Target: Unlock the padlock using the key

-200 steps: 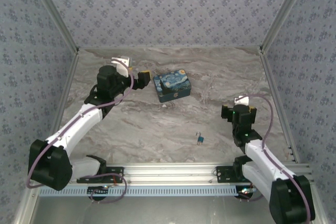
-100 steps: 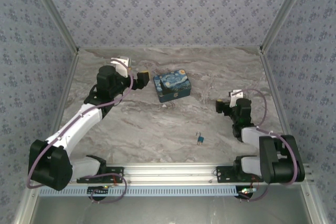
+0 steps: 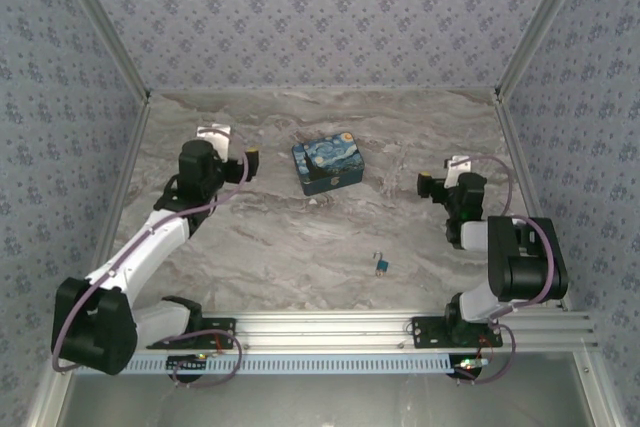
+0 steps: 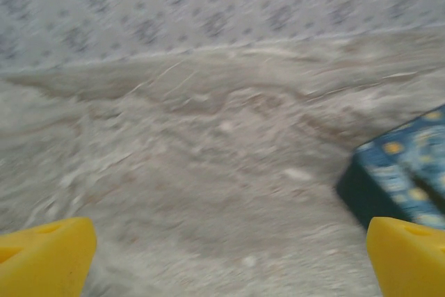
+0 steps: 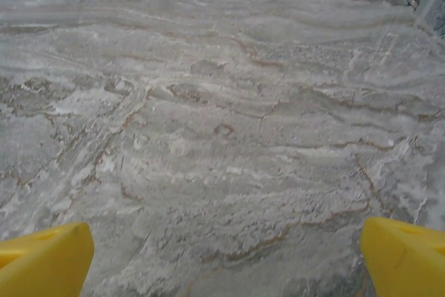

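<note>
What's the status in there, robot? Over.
Left gripper and right gripper open, empty. Padlock untouched on table, front centre. Key too small to spot. Painted box farther back, not blocking.

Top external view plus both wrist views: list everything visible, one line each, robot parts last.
padlock: one, blue body with silver shackle, on the table near the front, right of centre
painted box: one, blue and yellow starry print, mid-table toward the back
table: one, grey-brown marbled top
walls: three, blue-grey patterned, left, back and right of the table
rail: one, silver metal, along the near edge
left arm: one, white and black, reaching toward the box's left
right arm: one, white and black, folded at the right side
left gripper: one, yellow fingertips, open, empty, left of the box
right gripper: one, yellow fingertips, open, empty, over bare table
</note>
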Motion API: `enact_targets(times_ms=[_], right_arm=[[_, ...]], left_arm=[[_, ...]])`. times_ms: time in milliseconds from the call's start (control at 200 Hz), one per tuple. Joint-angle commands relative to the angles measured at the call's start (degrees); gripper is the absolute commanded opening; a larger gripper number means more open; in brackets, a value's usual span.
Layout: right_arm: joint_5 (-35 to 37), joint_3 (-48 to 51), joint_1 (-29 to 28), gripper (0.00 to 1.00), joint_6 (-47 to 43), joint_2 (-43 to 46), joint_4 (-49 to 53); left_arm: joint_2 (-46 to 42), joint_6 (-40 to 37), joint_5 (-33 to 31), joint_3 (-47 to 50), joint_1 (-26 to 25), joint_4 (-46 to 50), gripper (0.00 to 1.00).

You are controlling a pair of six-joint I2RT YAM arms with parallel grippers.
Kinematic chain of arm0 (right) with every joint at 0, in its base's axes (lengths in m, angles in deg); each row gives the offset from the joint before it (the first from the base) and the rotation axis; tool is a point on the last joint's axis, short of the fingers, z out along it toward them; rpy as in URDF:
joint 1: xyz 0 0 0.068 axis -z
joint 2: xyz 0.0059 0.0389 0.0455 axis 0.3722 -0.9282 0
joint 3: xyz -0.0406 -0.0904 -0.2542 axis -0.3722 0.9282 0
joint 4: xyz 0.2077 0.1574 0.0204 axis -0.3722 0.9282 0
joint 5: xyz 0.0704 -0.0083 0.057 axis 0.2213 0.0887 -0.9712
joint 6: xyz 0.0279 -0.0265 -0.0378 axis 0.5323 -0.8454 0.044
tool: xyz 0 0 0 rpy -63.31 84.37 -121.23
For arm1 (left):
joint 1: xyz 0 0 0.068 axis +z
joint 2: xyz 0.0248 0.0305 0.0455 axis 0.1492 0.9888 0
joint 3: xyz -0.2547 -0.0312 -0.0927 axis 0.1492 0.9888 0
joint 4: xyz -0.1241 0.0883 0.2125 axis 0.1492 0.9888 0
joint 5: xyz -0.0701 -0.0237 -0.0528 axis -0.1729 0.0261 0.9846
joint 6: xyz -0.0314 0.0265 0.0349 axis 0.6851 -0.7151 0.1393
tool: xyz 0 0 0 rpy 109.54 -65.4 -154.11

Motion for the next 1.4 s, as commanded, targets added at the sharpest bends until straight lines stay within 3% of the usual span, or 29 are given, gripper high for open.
enact_targets(times_ms=[0,200,540,864,1024,1394], right_arm=[[0.7,-0.5,0.2,1.00,1.4,0.0,1.6],[0.9,-0.4,0.0,1.00,1.4,0.0,1.6],[2.0,-0.5,-0.6,1.00,1.0,-0.1,1.7],[2.3,-0.5,-0.9,1.00,0.8,-0.1,1.8],[2.5,-0.6,-1.0,1.00,0.9,-0.1,1.8],[3.1,-0.5,-1.2,1.00,0.6,-0.1,1.8]], left_arm=[[1.0,-0.2,-7.8,3.0,2.8,-2.9,0.99],[4.8,0.0,-9.4,7.7,7.1,-10.4,1.00],[11.8,-6.5,-6.4,13.0,8.4,-24.3,0.99],[21.8,-1.7,5.5,21.1,17.2,-48.2,0.99],[21.3,-2.2,7.3,17.5,17.5,-39.9,0.99],[21.2,-1.3,7.0,17.9,18.1,-40.7,1.00]])
